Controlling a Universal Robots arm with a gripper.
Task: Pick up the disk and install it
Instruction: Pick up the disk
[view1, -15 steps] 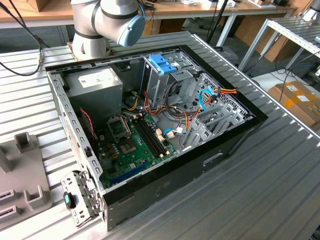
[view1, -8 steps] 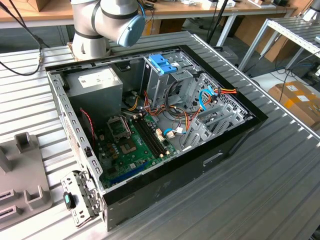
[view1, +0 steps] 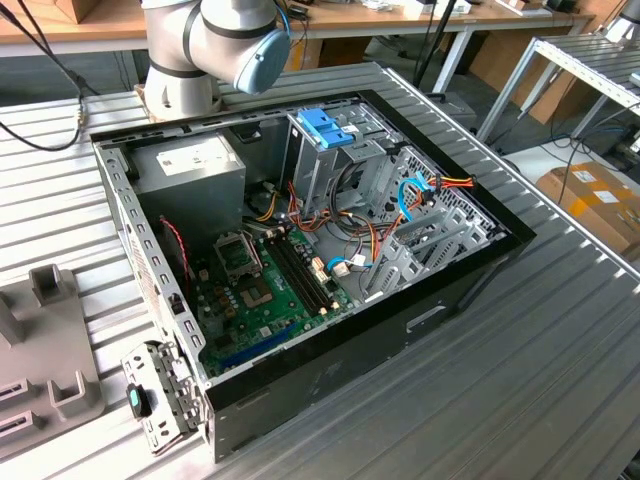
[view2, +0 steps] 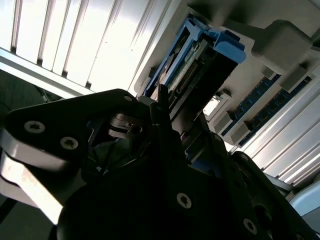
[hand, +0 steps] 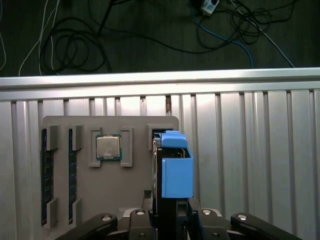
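Observation:
The disk (hand: 177, 170) is held on edge above a grey holder plate (hand: 110, 200), with its light-blue side rail facing the camera. My gripper (hand: 171, 220) is closed on it and holds it. In the second wrist view the disk (view2: 200, 60) shows its blue rail and connector edge just beyond my gripper (view2: 180, 130). The open computer case (view1: 470, 270) lies on the ribbed metal table in the exterior view, and its drive cage with a blue latch piece (view1: 325, 128) is at the back.
The holder plate carries a processor chip (hand: 108, 147) and memory sticks (hand: 45, 175). The table edge (hand: 160, 80) runs just past the plate, with cables on the floor beyond. The arm's base (view1: 200, 50) stands behind the case, and another grey fixture (view1: 50, 340) is at the exterior view's left.

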